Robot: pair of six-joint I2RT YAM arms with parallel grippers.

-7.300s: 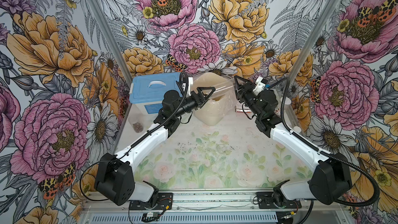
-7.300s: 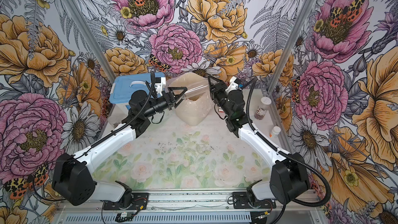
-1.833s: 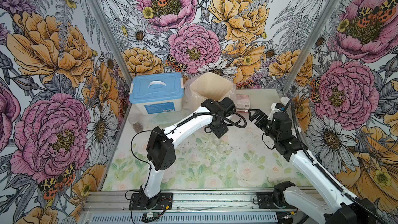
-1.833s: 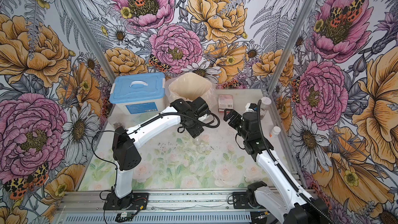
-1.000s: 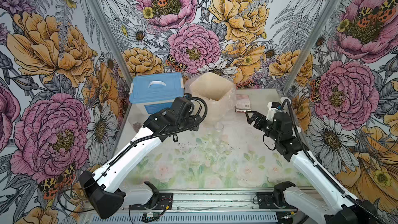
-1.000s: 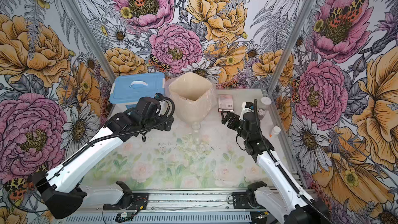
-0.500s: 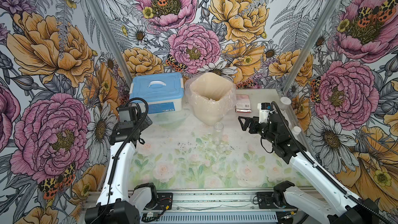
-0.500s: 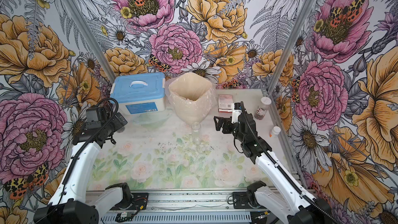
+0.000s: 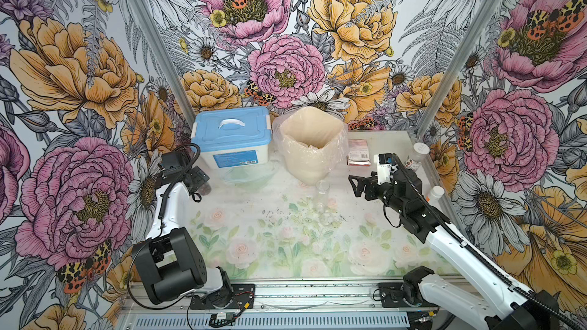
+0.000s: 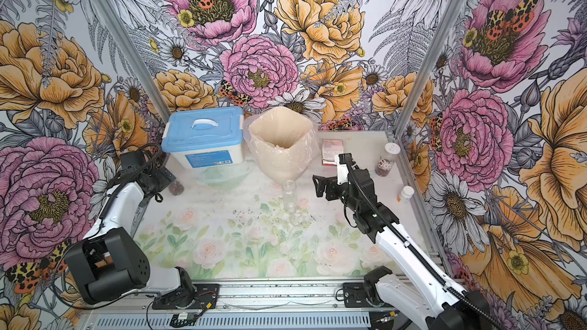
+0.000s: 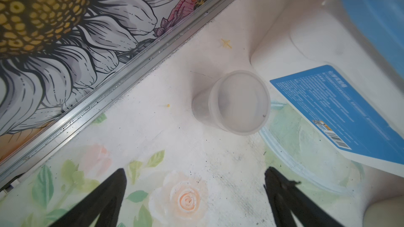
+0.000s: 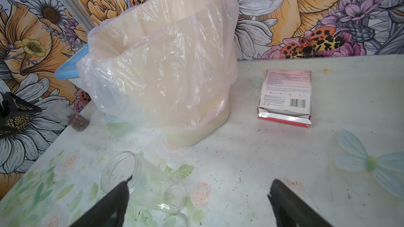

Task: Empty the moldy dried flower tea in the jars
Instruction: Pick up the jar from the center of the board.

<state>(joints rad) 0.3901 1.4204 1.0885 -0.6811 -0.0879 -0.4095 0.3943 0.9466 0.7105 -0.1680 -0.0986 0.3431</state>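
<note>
Right claw [image 12: 196, 201]: we note jaws spread wide, gripping nothing, touching nothing. Near it we see an empty jar [image 12: 142, 184] standing upright, in front of the bin [image 9: 309, 160]. Left claw [image 11: 194, 193]: likewise wide apart and bare, short of a standing jar [image 11: 238, 102] left of the bin, tea [image 12: 77, 120] in its bottom. A lidded jar [image 10: 388, 157] right of the bin also holds tea.

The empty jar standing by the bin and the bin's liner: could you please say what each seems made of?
Empty jar: clear, glossy, plastic or glass; the tabletop print shows through. Liner: thin translucent plastic film, crinkled and shiny.
</note>
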